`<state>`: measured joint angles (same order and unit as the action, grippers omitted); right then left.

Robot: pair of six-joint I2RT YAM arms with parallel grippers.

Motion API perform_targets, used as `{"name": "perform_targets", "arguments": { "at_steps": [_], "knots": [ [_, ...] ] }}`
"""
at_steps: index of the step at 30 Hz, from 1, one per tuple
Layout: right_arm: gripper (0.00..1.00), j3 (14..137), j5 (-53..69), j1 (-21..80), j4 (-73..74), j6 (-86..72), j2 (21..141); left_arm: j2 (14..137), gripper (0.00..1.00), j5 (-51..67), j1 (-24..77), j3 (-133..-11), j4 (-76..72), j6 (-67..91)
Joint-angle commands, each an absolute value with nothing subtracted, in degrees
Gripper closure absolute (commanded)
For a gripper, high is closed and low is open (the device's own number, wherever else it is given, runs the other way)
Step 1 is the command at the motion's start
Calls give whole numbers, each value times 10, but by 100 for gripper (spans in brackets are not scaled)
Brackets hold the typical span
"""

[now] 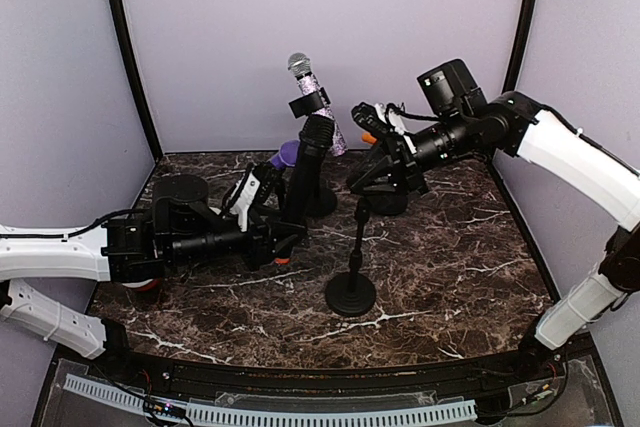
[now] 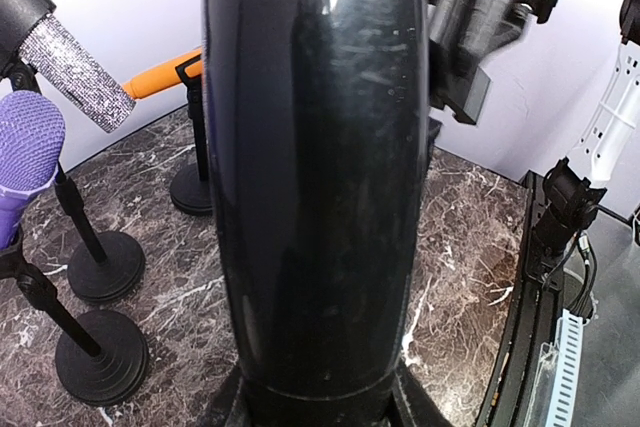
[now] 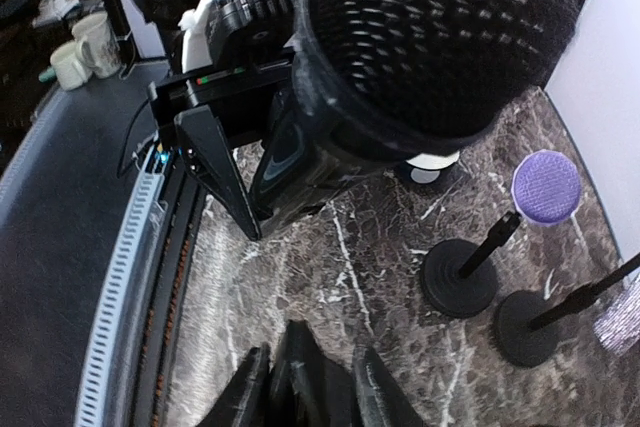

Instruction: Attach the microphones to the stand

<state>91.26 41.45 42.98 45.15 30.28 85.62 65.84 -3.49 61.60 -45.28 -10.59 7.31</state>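
Marble table (image 1: 450, 277), back edge: glittery mic (image 2: 75, 72), purple mic (image 2: 25, 147), orange mic (image 2: 160, 74) clipped in stands (image 2: 105, 267) | your left gripper (image 1: 283, 230) pinches black mic (image 2: 315, 177) | right gripper (image 1: 385, 162): empty.

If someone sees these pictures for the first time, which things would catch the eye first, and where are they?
First the black microphone, nearly upright in the jaws of the left arm: its body fills the left wrist view and its mesh head looms in the right wrist view. Then the glittery lilac microphone, clipped to a stand at the back. In front, mid-table, is a bare stand with no microphone.
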Motion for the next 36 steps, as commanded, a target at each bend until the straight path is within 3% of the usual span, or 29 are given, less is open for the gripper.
{"name": "perform_targets", "arguments": {
  "at_steps": [1, 3, 6, 15, 19, 26, 28, 31, 33, 36],
  "knots": [
    [51, 938, 432, 435, 438, 303, 855, 639, 100, -32, 613, -446, -164, 76],
    [38, 948, 431, 434, 440, 300, 853, 642, 100, -24, 613, -448, -163, 72],
    [28, 968, 431, 433, 444, 293, 856, 649, 100, -10, 613, -456, -162, 67],
    [8, 1044, 498, 431, 419, 208, 905, 677, 100, 33, 613, -489, -148, 61],
    [7, 1090, 524, 433, 427, 188, 948, 684, 100, 35, 613, -495, -145, 63],
    [29, 1108, 556, 438, 422, 157, 978, 687, 100, 38, 613, -507, -126, 65],
    [39, 1104, 564, 438, 412, 147, 978, 688, 100, 35, 613, -509, -123, 67],
    [65, 1088, 573, 438, 389, 131, 969, 693, 99, 34, 613, -511, -118, 70],
    [73, 1078, 578, 437, 374, 125, 963, 697, 93, 32, 613, -511, -118, 72],
    [80, 1071, 585, 438, 363, 116, 958, 702, 68, 19, 613, -510, -121, 77]
  ]
}}
